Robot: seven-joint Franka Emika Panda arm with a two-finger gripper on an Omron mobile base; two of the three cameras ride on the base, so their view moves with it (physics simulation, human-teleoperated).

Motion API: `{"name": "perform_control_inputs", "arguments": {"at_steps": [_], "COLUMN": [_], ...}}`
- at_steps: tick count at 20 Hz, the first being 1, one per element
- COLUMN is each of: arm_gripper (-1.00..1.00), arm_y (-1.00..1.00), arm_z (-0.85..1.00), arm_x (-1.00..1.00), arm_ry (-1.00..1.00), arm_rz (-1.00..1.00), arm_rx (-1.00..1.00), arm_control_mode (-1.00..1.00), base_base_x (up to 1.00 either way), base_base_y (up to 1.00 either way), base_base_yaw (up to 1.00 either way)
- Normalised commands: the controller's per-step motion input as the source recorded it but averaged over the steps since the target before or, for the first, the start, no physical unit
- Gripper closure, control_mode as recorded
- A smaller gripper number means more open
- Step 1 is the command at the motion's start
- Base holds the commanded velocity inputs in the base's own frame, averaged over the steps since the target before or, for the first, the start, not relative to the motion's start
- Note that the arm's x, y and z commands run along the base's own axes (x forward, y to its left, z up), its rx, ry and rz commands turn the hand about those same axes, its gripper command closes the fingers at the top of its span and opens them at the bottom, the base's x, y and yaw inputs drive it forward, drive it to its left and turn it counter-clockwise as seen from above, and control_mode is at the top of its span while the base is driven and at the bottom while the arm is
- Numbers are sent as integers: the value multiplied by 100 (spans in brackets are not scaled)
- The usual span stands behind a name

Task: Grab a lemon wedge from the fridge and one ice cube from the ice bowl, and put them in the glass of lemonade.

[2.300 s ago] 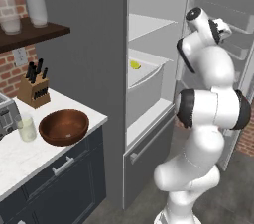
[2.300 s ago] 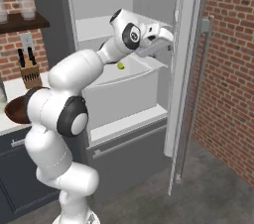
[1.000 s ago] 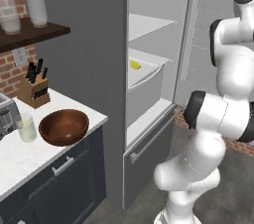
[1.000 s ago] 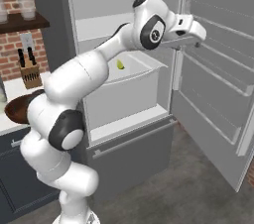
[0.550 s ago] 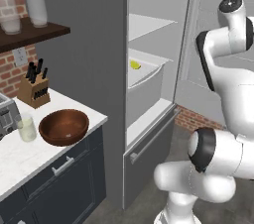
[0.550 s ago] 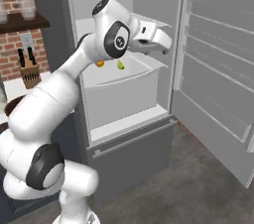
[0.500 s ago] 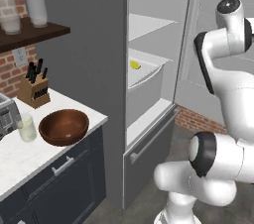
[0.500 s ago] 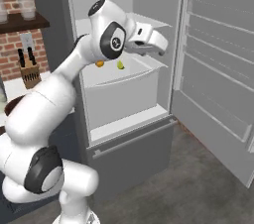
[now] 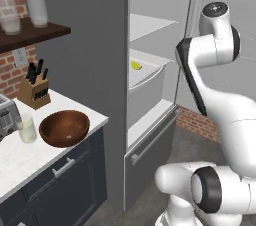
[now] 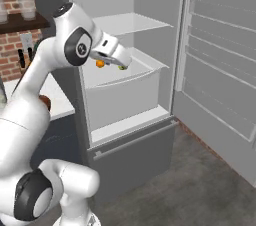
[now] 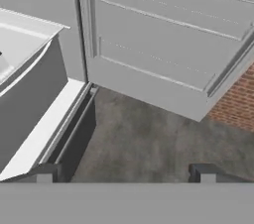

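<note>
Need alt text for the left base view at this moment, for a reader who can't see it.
The white robot arm rises at right before the open fridge, where a small yellow lemon wedge lies on a light-grey drawer. At left, a white counter holds the wooden ice bowl, the glass of lemonade and a knife block.

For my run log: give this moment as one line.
fridge: open | lemon wedge: in drawer | hand: open, empty

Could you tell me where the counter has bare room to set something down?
The counter is bare along its front edge and right corner beside the wooden bowl. It is crowded at the left, where the glass, toaster and knife block stand.
</note>
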Motion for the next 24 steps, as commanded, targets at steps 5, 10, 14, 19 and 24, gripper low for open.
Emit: {"name": "perform_control_inputs", "arguments": {"at_steps": [5,10,14,19,24], "arm_gripper": [-100,-100,-100,-100,-100], "arm_y": [100,85,33,15,0], "arm_z": [-83,-98,-38,-1,0], "arm_x": [-35,-47,-86,-79,-28], "arm_ry": [1,0,0,-1,0], "arm_rz": [8,10,13,18,22], "arm_rx": [23,31,23,5,2], "arm_control_mode": [-100,-100,-100,-100,-100], "base_base_x": [0,0,0,0,0], "base_base_y": [0,0,0,0,0], "base_base_yaw": [0,0,0,0,0]}}
